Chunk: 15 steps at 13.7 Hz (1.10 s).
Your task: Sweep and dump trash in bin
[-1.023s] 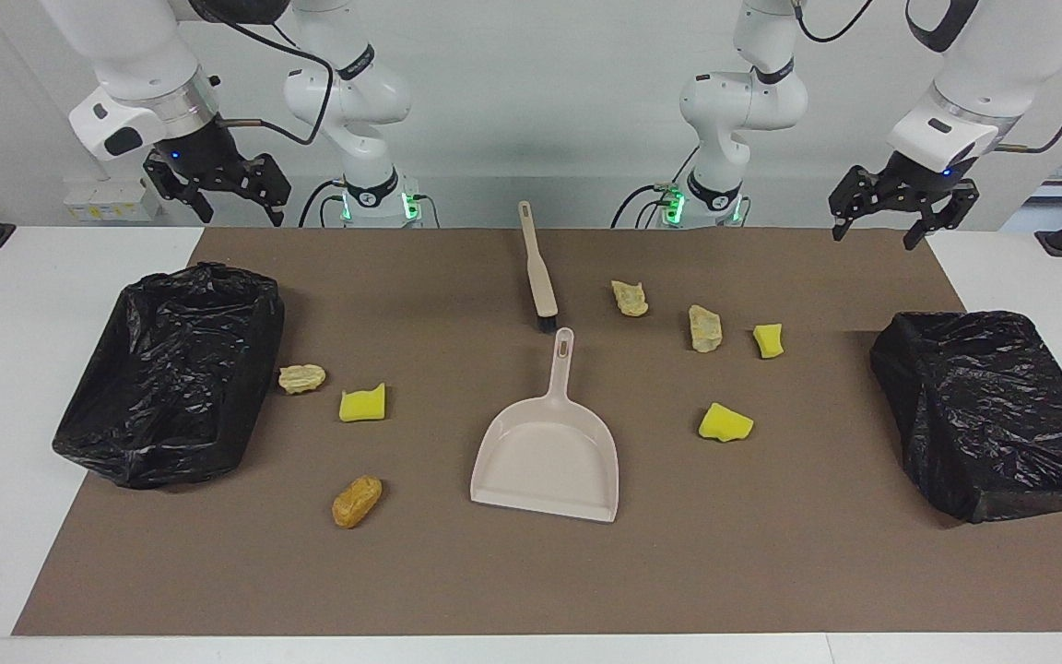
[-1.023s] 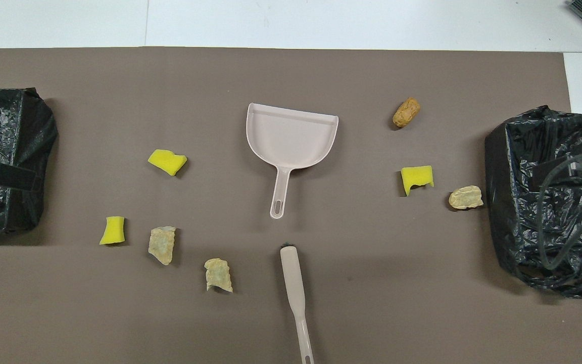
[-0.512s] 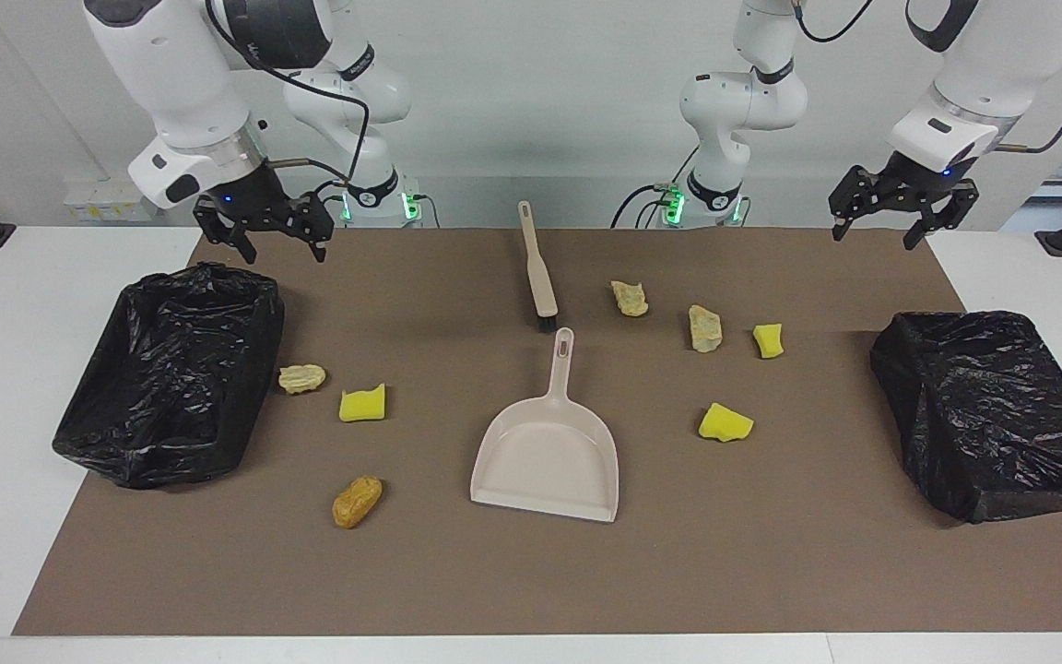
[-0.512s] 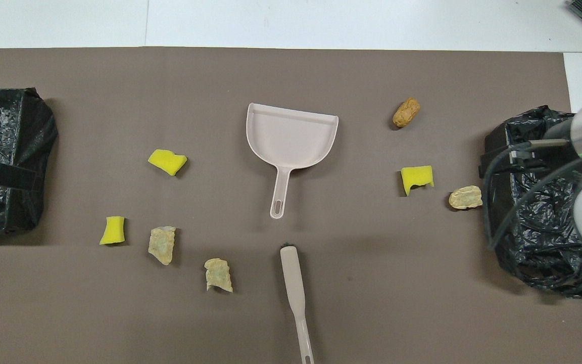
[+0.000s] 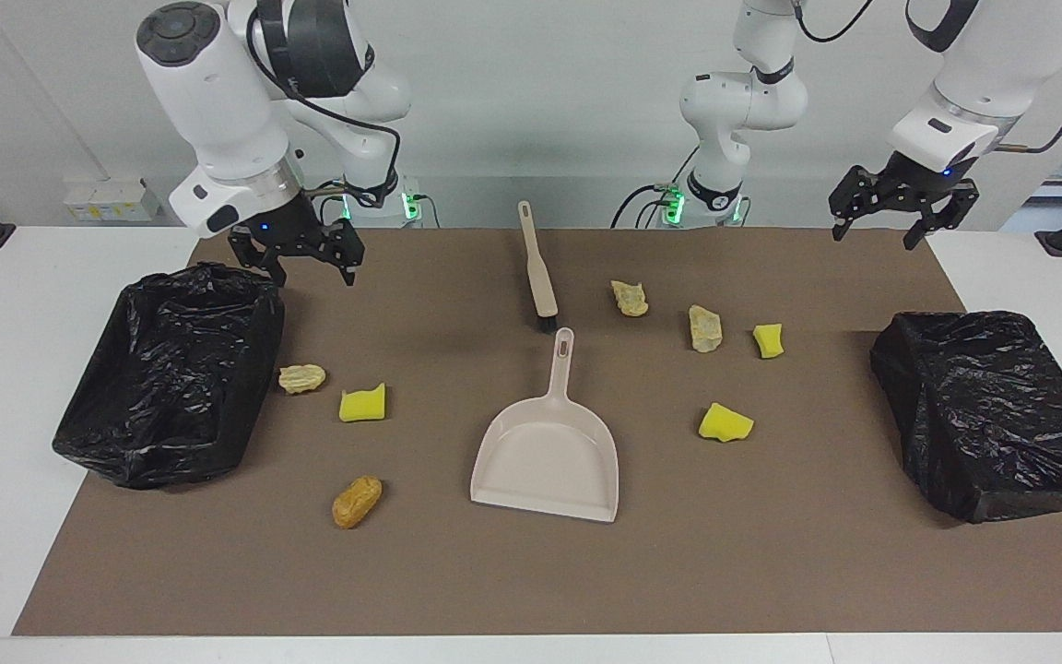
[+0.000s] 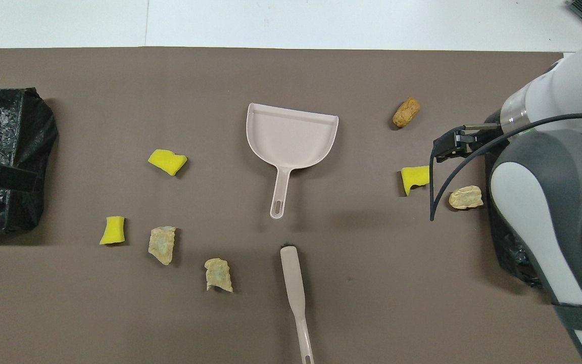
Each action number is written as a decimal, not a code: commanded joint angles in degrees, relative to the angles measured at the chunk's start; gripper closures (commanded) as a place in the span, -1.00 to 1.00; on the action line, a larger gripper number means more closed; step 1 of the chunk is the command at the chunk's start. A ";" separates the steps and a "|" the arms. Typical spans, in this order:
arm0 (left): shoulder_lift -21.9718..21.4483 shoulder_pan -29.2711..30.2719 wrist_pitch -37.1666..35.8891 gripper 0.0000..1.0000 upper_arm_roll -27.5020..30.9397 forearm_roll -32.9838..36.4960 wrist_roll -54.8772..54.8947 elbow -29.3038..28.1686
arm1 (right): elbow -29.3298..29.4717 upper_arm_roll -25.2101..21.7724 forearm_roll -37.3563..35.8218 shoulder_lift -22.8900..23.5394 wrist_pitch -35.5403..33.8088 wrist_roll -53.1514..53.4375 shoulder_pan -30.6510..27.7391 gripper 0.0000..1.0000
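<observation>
Both grippers are released and empty: right gripper [image 5: 312, 267] above the mat beside a bin [image 5: 171, 369], left gripper [image 5: 900, 219] waiting.

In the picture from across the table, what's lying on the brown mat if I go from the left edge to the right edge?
Black bin bag → tan lump → dustpan → yellow sponge chunk → second black bin bag.

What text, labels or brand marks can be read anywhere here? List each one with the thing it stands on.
None can be read.
Beige plastic dustpan: no lettering.
Beige black-bristled brush: no lettering.
Black bands on the white arm bases: marks too small to read.
White box at the wall: unreadable.
</observation>
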 commanded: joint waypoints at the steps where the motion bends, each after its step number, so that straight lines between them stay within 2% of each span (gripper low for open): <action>1: -3.41 0.23 -0.97 -1.00 -0.72 -0.40 0.74 -0.04 | 2.15 0.17 -1.02 1.46 -0.50 0.19 -0.23 -1.00; 8: -4.38 0.14 -3.16 -1.00 -0.72 -0.48 0.12 -0.48 | 1.01 0.09 -0.67 0.93 -1.02 -1.22 -0.94 -1.00; 11: -4.56 -0.04 -3.70 -1.00 -3.52 -0.66 -7.94 -1.97 | 0.05 0.09 -0.58 0.41 -0.49 -1.31 -1.03 -1.00; 13: -4.65 -0.91 -3.44 -1.00 -6.85 -0.92 -14.17 -4.95 | -0.31 0.09 -0.58 0.23 -0.40 -1.31 -0.94 -1.00; 15: -6.14 -5.28 -1.95 -1.00 -9.33 -2.15 -22.34 -10.91 | -0.83 0.09 -0.58 0.06 -0.31 -1.39 -0.94 -1.00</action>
